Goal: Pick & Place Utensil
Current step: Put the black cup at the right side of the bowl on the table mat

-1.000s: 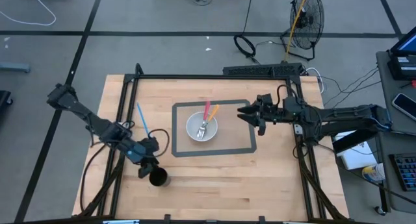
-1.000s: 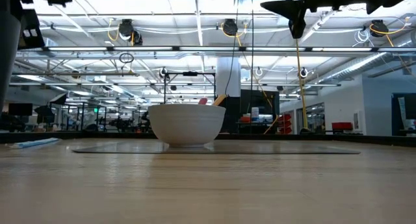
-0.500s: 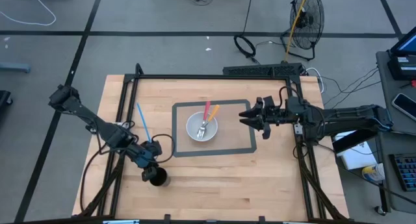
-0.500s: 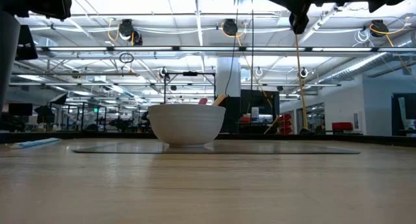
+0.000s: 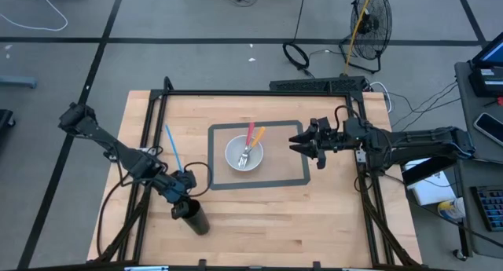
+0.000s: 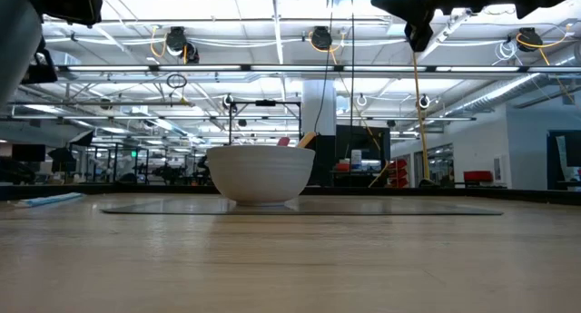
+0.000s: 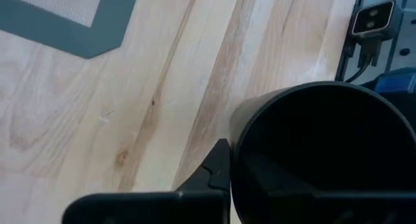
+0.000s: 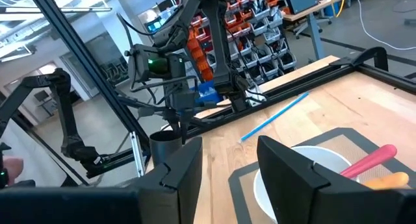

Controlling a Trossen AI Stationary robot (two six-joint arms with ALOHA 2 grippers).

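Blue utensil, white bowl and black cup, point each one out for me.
blue utensil [image 5: 171,147], high view, middle of its shaft.
white bowl [image 6: 260,172], low view, outer wall.
black cup [image 5: 194,217], high view, its side.

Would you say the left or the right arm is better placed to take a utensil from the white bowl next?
Right, probably: the right gripper hovers open beside the bowl, while the left gripper is occupied holding the black cup.

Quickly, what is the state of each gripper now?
Left gripper: shut on the black cup, which is tilted.
Right gripper: open, empty, beside the white bowl.
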